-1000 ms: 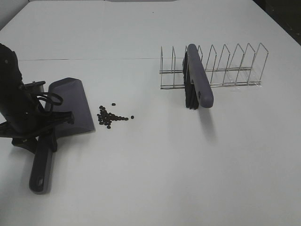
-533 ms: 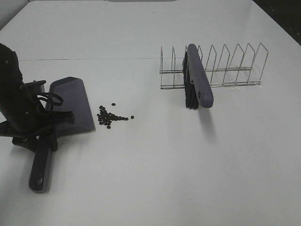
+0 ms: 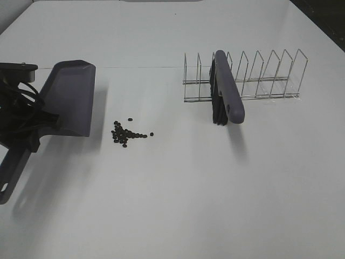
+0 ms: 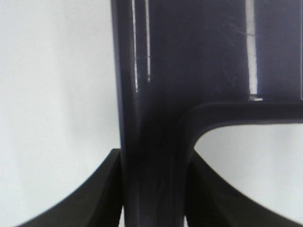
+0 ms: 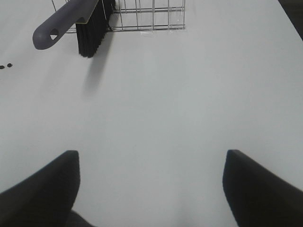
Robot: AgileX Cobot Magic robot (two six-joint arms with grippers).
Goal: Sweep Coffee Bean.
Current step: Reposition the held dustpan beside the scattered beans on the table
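The coffee beans (image 3: 127,135) lie in a small dark cluster on the white table; two stray ones (image 5: 5,66) show at the edge of the right wrist view. A grey-purple dustpan (image 3: 70,97) hangs above the table to the left of the beans, its handle (image 4: 151,142) clamped in my shut left gripper (image 3: 26,129). The black fingers (image 4: 94,198) press on both sides of that handle. A brush (image 3: 226,91) with black bristles leans in the wire rack (image 3: 259,75). My right gripper (image 5: 151,189) is open over bare table, short of the brush (image 5: 71,21).
The wire rack (image 5: 147,14) stands at the back right with several slots. A faint seam line crosses the table behind the dustpan. The table's far right corner falls off to dark floor.
The left gripper has lifted the dustpan off the table and carried it up and to the left. Beans, brush and rack have not moved.
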